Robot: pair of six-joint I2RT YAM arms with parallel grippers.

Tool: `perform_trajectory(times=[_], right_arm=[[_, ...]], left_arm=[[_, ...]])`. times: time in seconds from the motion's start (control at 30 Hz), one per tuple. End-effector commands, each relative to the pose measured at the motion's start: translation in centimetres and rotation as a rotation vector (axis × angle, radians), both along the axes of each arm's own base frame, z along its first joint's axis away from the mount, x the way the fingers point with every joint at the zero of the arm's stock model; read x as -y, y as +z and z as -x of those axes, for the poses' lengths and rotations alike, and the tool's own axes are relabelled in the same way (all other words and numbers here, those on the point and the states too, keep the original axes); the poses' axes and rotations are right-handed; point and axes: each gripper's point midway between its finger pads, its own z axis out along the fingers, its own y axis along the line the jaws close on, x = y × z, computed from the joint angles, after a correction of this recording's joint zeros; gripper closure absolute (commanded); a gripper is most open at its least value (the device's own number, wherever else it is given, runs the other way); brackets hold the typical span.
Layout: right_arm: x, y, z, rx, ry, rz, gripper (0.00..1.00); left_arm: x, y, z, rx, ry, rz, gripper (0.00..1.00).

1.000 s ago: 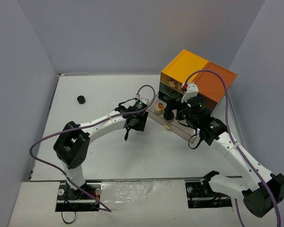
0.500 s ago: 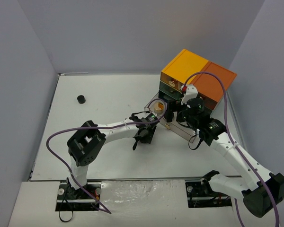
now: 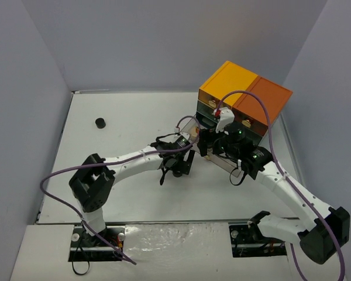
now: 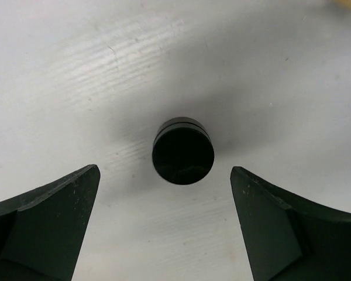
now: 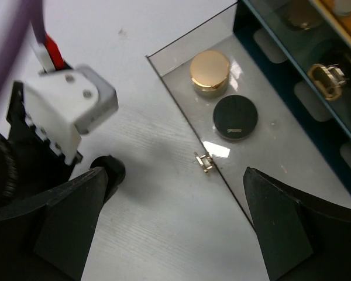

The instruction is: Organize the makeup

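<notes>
A round black jar [image 4: 183,151] stands on the white table just ahead of my left gripper [image 4: 164,175], which is open with its fingers wide on either side and touching nothing. The right wrist view catches this same jar [image 5: 110,170] beside the left wrist. My right gripper [image 5: 172,175] is open and empty above the front edge of a pulled-out clear drawer [image 5: 292,175]. In that drawer sit a tan round compact [image 5: 210,71] and a black round jar [image 5: 236,116]. Another black jar [image 3: 100,123] stands alone at the far left of the table.
The orange-topped dark drawer box [image 3: 245,93] stands at the back right, with its clear drawer reaching toward the table's middle. The two grippers, left [image 3: 176,167] and right [image 3: 209,143], hang close together beside the drawer. Grey walls close in the table.
</notes>
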Motion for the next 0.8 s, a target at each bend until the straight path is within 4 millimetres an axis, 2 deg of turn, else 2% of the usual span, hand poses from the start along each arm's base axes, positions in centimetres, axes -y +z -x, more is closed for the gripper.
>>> perform_trajectory(times=[0.0,0.1,0.23,0.37,0.47,0.53,0.6,0.77], right_arm=[[-3.7,0.5,0.4,0.031,0.122,0.013,0.00],[-6.5,-0.8,1.7,0.001,0.210,0.041,0.00],[-9.4,-3.6,3.0,-0.051,0.286,0.087,0.00],[-11.8,-6.8,4.1,-0.104,0.337,0.127,0.00],[-13.3,-8.8,4.3,-0.132,0.348,0.132,0.00],[-13.7,-10.6,4.4,-0.159,0.344,0.153,0.01],[-13.4,-11.9,3.8,-0.158,0.304,0.185,0.02],[-13.3,-14.4,2.9,-0.172,0.264,0.229,0.08]], left_arm=[[-3.5,7.5,-3.2,0.158,0.119,0.104,0.06],[-8.6,8.8,-5.0,0.192,0.226,0.098,0.05],[-14.7,9.8,-5.8,0.221,0.347,0.083,0.03],[-20.6,11.2,-5.3,0.276,0.447,0.072,0.03],[-24.3,11.0,-4.1,0.285,0.507,0.033,0.03],[-26.2,11.4,-3.4,0.303,0.541,0.016,0.03],[-27.7,12.8,-2.4,0.354,0.567,0.023,0.03],[-29.7,14.5,-0.6,0.440,0.587,0.003,0.03]])
